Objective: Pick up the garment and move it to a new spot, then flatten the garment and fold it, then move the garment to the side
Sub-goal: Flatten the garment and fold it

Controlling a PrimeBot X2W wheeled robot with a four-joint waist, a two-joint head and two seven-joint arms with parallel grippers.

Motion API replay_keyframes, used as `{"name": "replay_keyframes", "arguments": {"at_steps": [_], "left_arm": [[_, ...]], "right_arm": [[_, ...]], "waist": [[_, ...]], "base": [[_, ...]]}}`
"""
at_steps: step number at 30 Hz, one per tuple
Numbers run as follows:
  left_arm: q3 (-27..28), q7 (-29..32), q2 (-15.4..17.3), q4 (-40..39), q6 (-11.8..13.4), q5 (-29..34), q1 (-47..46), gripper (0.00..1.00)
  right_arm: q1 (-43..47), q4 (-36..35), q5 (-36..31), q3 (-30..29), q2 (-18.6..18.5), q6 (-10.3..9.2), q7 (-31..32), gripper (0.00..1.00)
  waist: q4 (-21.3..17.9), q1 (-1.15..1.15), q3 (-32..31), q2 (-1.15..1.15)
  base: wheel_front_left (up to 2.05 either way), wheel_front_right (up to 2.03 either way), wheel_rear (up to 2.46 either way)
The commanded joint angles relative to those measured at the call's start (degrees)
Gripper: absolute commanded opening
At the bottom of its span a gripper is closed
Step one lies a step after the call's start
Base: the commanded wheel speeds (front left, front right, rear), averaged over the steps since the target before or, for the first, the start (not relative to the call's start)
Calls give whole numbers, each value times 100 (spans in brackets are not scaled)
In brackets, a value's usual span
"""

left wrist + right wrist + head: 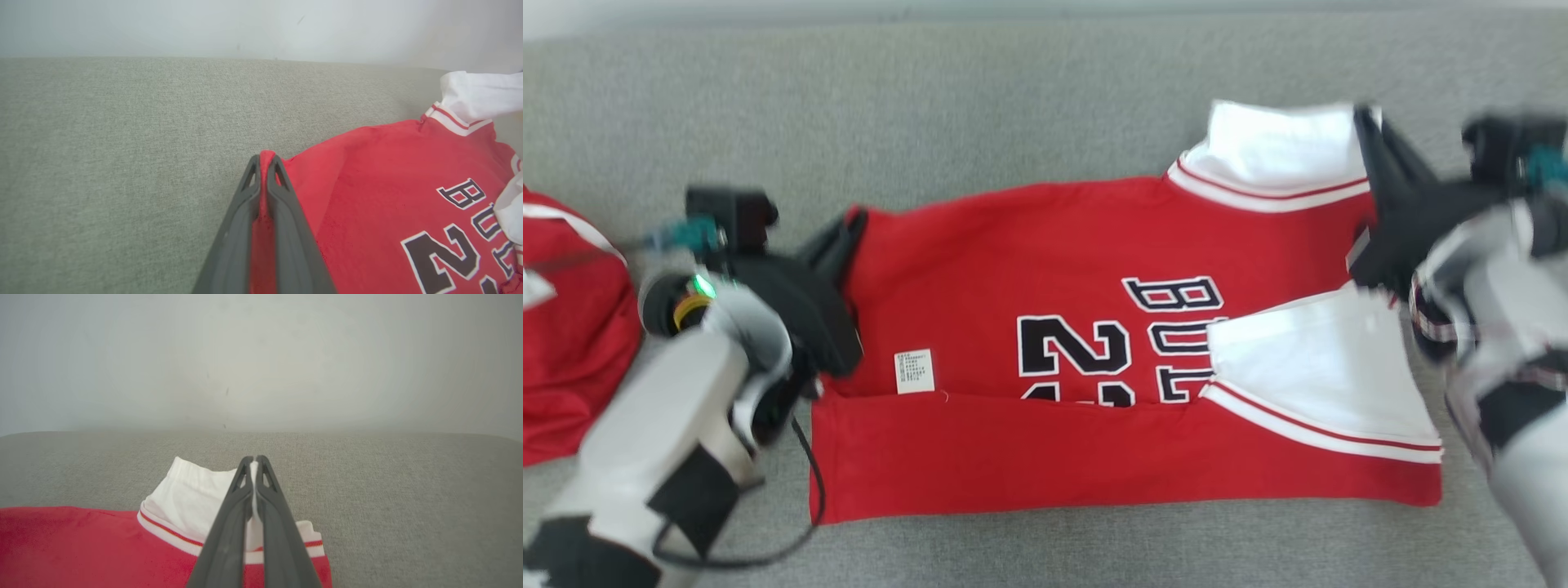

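Grey fabric counter (1045,90) with a pale wall behind it, nothing fancy.

Left claw (266,157) is pinched shut on the far-left corner of the jersey (1045,245); you can see red cloth squeezed between the fingers in the left wrist view. Right claw (254,459) is clamped the same way on the far white sleeve (1274,147), with a sliver of white fabric caught between its tips. So both are gripping the far edge, one at each end.

The jersey itself lies spread across the middle of the counter, pretty flat. Its near long edge is already turned up over the body in a red band that covers the bottom of the number, with a small white label (913,371) sitting just above that fold line. The near sleeve (1307,367) is tucked in over the lettering too.

My read on progress: the pick-up-and-relocate bit and the flattening look done, and the fold is about halfway, one long side in and the other about to go. With both claws on the far edge, I'd guess the next thing is bringing that edge toward the near side. After that there's probably a crosswise fold or two, then the shove to the side.

Off at the left edge there's another red garment (564,327), well apart from this one.
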Motion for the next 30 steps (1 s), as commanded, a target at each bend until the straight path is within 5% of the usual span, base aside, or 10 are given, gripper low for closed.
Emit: {"name": "replay_keyframes", "arguments": {"at_steps": [1, 11, 23, 25, 26, 27, 28, 30], "left_arm": [[-19, -87, 27, -55, 50, 3, 203, 0], [-17, -660, 119, -527, 384, 67, 1006, 0], [31, -1265, 105, -1040, 752, 57, 1980, 0], [92, -1348, 74, -1066, 790, 90, 2085, 0], [128, -1389, 64, -1078, 806, 149, 2126, 44], [172, -1421, 43, -1096, 814, 202, 2155, 91], [248, -1447, 9, -1122, 819, 235, 2196, 100], [390, -1472, -16, -1167, 817, 378, 2283, 100]], "right_arm": [[294, -177, 61, -23, -79, -14, -49, 0], [2158, -1641, 185, -774, -223, -14, 14, 0], [4306, -3413, -347, -2159, 445, -14, 830, 0], [4474, -3571, -497, -2281, 527, -14, 944, 47], [4542, -3616, -532, -2345, 590, -14, 996, 100], [4608, -3660, -598, -2390, 626, -14, 1018, 100], [4645, -3694, -680, -2433, 636, -14, 1043, 100], [4679, -3759, -716, -2510, 692, -14, 1058, 100]], "waist": [[-96, 1, -216, 0], [-68, 1, -440, 0], [16, 1, -610, 0], [39, 1, -628, 0], [47, 1, -634, 0], [59, 1, -646, 0], [68, 1, -660, 0], [84, 1, -691, 0]], "base": [[0, 0, 0], [0, 0, 0], [0, 0, 0], [0, 0, 0], [0, 0, 0], [0, 0, 0], [0, 0, 0], [0, 0, 0]]}}
